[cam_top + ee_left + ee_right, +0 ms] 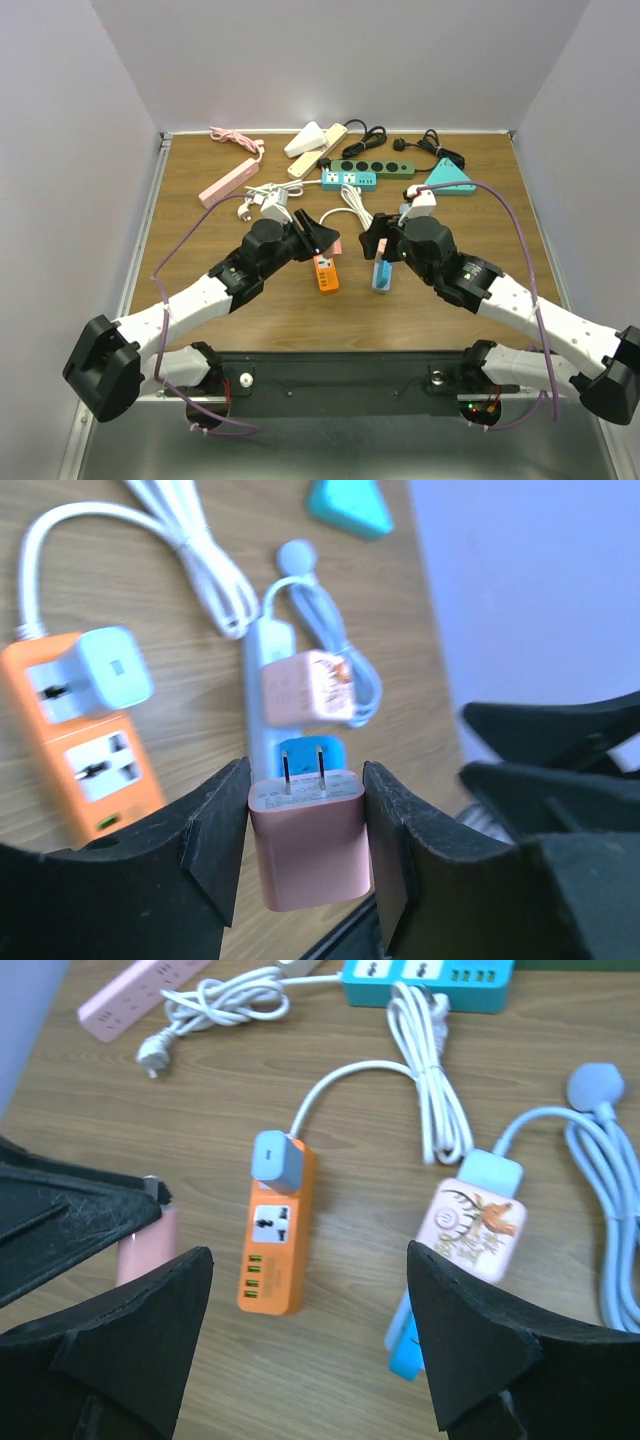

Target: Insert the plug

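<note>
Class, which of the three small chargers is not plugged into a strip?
The plain pink charger, held in the left claw, prongs bare; the pale-blue charger and deer-printed charger are plugged in.

The white-shelled left arm (190, 305) and matching right arm (545, 320) have bulky black joint housings. A thin purple cable (157, 290) trails along each. Their fingers (215, 835) are matte black wedges.

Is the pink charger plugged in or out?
Out: the pink charger is clamped in the left tool, both prongs bare, in no socket.
</note>
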Robot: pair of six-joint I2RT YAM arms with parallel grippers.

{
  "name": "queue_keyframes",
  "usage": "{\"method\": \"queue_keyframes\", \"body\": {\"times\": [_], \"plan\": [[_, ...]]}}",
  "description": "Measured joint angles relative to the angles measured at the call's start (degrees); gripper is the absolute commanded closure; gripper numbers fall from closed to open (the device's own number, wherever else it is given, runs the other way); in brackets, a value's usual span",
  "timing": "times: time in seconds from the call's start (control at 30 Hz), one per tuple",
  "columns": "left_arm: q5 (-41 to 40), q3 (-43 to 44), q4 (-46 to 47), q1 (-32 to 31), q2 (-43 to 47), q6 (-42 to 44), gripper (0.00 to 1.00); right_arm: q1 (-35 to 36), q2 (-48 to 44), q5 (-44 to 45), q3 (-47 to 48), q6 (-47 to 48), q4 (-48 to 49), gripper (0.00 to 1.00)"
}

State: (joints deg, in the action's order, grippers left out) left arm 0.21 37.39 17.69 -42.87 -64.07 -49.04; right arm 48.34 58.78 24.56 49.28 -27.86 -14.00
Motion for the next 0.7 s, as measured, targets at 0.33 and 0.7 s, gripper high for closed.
{"method": "queue_keyframes", "body": {"times": [0.33, 0.7], "plan": [[1.2, -3.5, 14.2, 1.7, -1.0, -15.0, 1.0, 1.4, -0.3, -4.7, -2.4, 1.4, 9.8, 0.2], [-2.6, -6.3, 21.3, 1.7, -1.0, -26.4, 1.0, 5.3, 1.4, -5.4, -3.1, 3.7, 18.6, 0.2]]}}
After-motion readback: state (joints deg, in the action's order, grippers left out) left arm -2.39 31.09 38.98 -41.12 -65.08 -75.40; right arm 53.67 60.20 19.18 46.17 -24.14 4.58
